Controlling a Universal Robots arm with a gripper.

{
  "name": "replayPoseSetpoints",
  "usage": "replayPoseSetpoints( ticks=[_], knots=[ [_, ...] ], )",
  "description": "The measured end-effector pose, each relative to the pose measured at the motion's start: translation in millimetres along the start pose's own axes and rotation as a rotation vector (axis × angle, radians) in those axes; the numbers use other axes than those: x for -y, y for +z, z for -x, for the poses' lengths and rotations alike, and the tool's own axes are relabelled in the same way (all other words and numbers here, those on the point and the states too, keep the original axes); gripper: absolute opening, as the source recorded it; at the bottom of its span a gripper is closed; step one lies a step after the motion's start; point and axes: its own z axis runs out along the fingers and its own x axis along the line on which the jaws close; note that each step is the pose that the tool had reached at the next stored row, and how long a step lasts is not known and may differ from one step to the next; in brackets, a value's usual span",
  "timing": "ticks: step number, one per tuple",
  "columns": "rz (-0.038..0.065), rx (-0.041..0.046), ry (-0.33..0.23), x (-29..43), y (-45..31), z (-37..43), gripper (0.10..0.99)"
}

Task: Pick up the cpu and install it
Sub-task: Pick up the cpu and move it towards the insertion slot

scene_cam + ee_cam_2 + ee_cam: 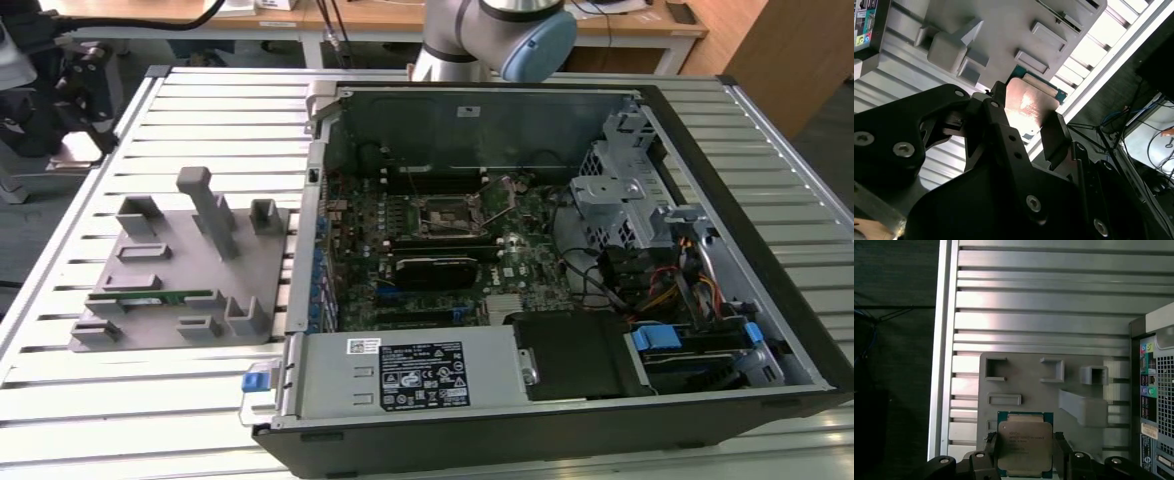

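Fingers (1060, 450) of the gripper (1025, 440) are clamped on 2 opposite edges of the cpu (1025, 447), its silver top plate facing the camera in the first wrist view. In both wrist views the cpu is held over the grey holder tray (1024, 375) on the slatted desk (1044, 300). In the exterior view the open computer case (481, 115) stands just beside that tray, toward the exterior view's right.

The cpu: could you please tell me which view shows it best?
The first wrist view: the cpu faces the camera squarely, held in the gripper. The second wrist view shows it obliquely, partly hidden by the gripper.
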Motion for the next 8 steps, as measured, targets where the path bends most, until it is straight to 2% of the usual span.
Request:
replayPoseSetpoints(
  ticks=[8],
  knots=[
    [0.001, 0.0, 0.0, 0.0, -1.7, 8.0, 0.525]
  ],
)
